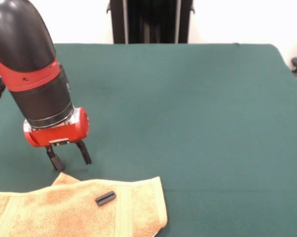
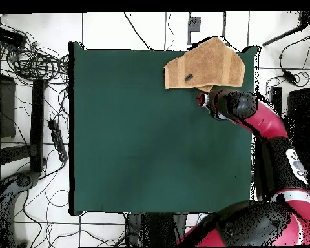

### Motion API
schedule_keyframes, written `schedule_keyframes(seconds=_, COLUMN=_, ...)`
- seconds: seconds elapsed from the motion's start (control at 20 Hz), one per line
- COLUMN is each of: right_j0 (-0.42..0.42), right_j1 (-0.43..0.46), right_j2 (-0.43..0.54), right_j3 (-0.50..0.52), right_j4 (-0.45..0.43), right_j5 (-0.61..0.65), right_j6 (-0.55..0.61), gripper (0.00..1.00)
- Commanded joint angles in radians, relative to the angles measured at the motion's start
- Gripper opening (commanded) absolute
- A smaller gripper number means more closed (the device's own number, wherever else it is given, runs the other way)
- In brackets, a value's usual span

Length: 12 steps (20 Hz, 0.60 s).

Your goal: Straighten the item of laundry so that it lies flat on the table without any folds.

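The golden-orange towel [image 1: 64,210] lies at the near left edge of the dark green table [image 1: 188,108], with a ribbed band near its right end. A corner sticks up at its far edge, just under my gripper. A small black cylinder [image 1: 105,198] rests on the towel. My gripper [image 1: 69,160] hangs just above the towel's far edge with its two black fingers [image 1: 84,153] apart and empty. In the overhead view the towel [image 2: 209,63] lies at the table's top right corner, the cylinder [image 2: 188,77] on it and my gripper [image 2: 204,98] just below it.
My red and black arm [image 1: 35,74] comes down over the table's left side. In the overhead view, cables and stands [image 2: 35,97] lie on the floor left of the table [image 2: 151,142]. The towel reaches the table's edge.
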<state>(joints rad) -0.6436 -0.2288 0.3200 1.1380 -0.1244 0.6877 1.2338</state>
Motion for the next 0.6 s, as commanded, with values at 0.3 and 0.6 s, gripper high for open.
schedule_keyframes(seconds=0.3, right_j0=0.138, right_j1=0.071, right_j2=-0.156, right_j3=-0.229, right_j4=-0.148, right_j5=0.394, right_j6=0.026, gripper=1.0)
schedule_keyframes(seconds=0.6, right_j0=0.139, right_j1=0.122, right_j2=-0.147, right_j3=-0.365, right_j4=-0.188, right_j5=0.59, right_j6=-0.041, gripper=1.0)
